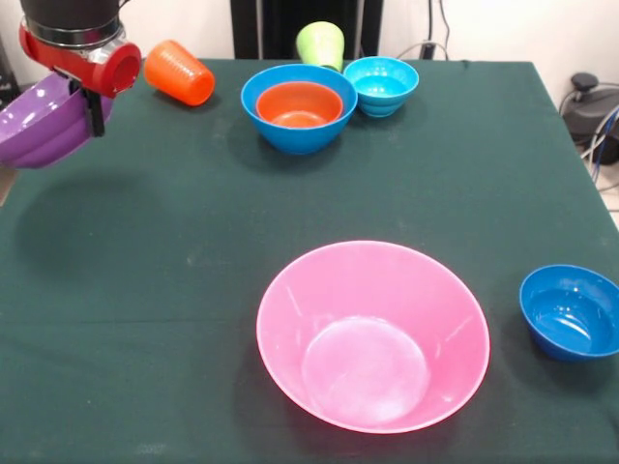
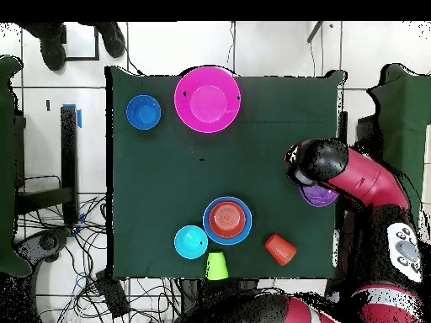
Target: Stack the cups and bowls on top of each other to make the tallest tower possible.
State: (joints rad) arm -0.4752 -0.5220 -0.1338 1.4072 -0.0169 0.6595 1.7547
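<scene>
Nearest, on the green bench [image 1: 145,319], stands the huge pink bowl [image 1: 372,333], upright and empty, a little toward six o'clock of the bench's middle. Out at four o'clock, well apart from it, sits the small dark blue bowl [image 1: 571,311], also empty. Farther back, toward twelve o'clock, the medium blue bowl [image 1: 299,107] holds the small orange bowl [image 1: 299,104] nested inside it: the only stack so far. The small cyan bowl [image 1: 381,85] touches its right side. Behind those, at the far edge, the lime green cup [image 1: 321,43] lies tipped on its side. At eleven o'clock the orange ribbed cup [image 1: 179,72] lies tipped on its side. Off at ten o'clock the pincer [image 1: 95,108] grips the purple bowl [image 1: 44,121] by its rim, lifted and tilted over the bench's edge.
</scene>
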